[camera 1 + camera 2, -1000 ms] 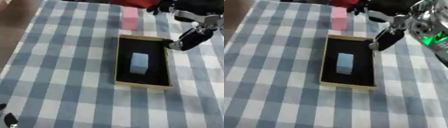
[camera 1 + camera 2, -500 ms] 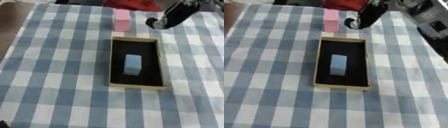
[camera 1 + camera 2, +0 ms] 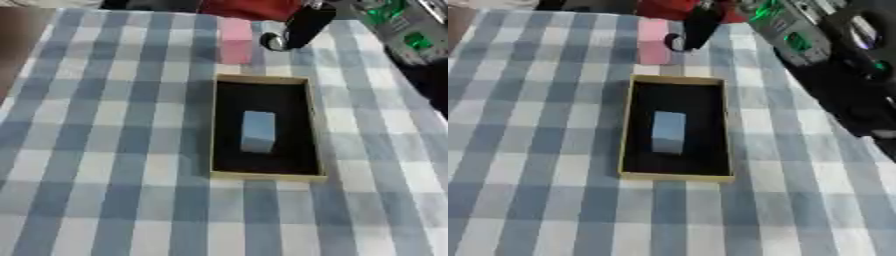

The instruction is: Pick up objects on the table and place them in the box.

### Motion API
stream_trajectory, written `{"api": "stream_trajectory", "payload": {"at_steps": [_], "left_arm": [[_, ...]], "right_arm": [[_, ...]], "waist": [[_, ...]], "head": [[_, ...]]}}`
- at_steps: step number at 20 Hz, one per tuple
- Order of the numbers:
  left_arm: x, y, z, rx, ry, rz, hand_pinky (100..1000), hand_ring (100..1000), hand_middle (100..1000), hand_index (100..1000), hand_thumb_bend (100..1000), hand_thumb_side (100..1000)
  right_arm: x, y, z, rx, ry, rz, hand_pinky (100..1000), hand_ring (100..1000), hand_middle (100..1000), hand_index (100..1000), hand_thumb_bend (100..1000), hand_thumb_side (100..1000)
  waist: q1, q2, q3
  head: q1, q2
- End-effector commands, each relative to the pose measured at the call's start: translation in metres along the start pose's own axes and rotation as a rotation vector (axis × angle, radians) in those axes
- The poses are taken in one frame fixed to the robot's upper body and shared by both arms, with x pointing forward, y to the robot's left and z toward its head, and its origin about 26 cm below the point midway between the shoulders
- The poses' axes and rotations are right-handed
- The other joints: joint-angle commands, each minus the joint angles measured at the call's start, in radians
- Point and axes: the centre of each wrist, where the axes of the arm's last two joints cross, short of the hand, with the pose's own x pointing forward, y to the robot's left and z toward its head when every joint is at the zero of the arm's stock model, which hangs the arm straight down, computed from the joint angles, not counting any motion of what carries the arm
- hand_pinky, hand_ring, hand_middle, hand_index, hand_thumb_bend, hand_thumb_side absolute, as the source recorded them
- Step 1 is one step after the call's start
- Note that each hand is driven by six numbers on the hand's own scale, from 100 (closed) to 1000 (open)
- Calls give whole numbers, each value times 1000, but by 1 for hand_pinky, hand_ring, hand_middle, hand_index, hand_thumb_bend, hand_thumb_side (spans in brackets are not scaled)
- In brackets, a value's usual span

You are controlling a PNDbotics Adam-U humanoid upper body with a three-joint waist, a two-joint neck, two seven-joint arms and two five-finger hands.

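Observation:
A pink block (image 3: 235,41) stands on the checked tablecloth just beyond the far end of the box (image 3: 312,131). The box is shallow, with a tan rim and a black floor, and a light blue block (image 3: 257,131) lies in its middle. My right hand (image 3: 296,30) reaches in from the upper right. Its dark fingers stretch down and to the left, ending just right of the pink block, and hold nothing. They do not touch the block. My left hand does not show.
My right forearm (image 3: 798,35), with green lights, crosses the upper right corner. Something red (image 3: 249,7) lies at the table's far edge behind the pink block. The table's left edge (image 3: 22,55) runs near the upper left corner.
My right hand has moved from the box's right rim to the far side, next to the pink block. The whole picture has also shifted, so the head has moved.

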Motion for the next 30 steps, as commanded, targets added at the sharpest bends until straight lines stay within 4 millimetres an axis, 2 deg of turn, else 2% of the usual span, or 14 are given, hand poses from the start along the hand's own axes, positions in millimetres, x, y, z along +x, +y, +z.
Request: {"api": "stream_trajectory", "payload": {"at_steps": [1,4,11,16,17,21,30], "left_arm": [[3,2,-4,8,-17,-1,672,644,508,663,100,493],[4,0,-5,10,-21,-1,672,644,508,663,100,491],[6,-1,-7,14,-28,3,672,644,508,663,100,490],[7,-2,-7,17,-32,4,673,644,508,663,100,488],[7,-2,-8,18,-33,4,673,644,508,663,100,488],[8,-3,-9,18,-36,2,672,644,508,663,100,488],[11,-4,-11,22,-46,-1,671,644,508,664,100,484]], "right_arm": [[2,-9,-11,-30,40,-13,910,868,823,1000,309,261],[3,-6,-26,-14,57,-14,919,883,837,1000,326,259],[-11,3,-56,27,99,-36,928,902,857,1000,323,255],[-24,13,-73,46,132,-21,936,916,878,1000,362,218],[-27,14,-76,48,141,-19,937,918,883,1000,371,174],[-37,16,-82,37,161,-25,937,919,893,1000,359,100],[-42,17,-88,28,174,-59,936,919,903,1000,338,100]], "waist": [[6,-16,2],[7,-8,7],[5,4,16],[3,9,20],[1,11,21],[-2,17,22],[-9,37,28]], "head": [[-2,-24],[-1,-38],[-3,-79],[-5,-90],[-4,-91],[-1,-92],[-6,-96]]}}
